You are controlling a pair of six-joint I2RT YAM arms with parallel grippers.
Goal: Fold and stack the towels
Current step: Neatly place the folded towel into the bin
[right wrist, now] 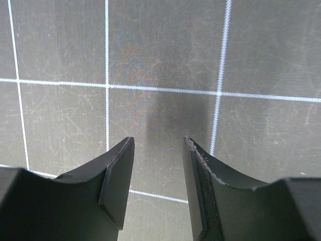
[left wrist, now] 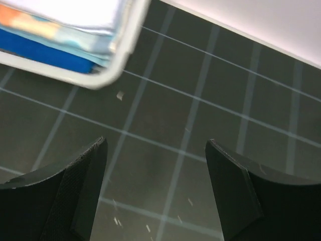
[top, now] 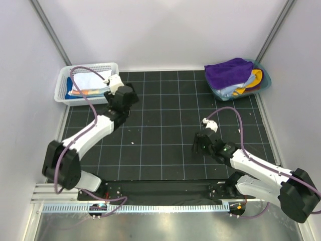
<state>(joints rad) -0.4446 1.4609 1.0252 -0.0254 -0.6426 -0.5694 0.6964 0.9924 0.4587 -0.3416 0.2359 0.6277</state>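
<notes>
Folded towels (top: 86, 86) lie stacked in the white mesh basket (top: 62, 83) at the back left; white on top, a dotted pastel one and a royal blue one below. The left wrist view shows that stack (left wrist: 45, 55) behind the basket's rim (left wrist: 125, 45). More towels, a purple one (top: 228, 70) uppermost, are heaped in the teal tub (top: 265, 80) at the back right. My left gripper (top: 125, 98) (left wrist: 155, 150) hangs open just right of the basket, over bare mat. My right gripper (top: 199, 145) (right wrist: 159, 143) is open over the mat at right of centre, with nothing between its fingers.
The black gridded mat (top: 160, 125) covers the table between the two containers. White walls close in on the left, back and right. Purple cables loop above both arms.
</notes>
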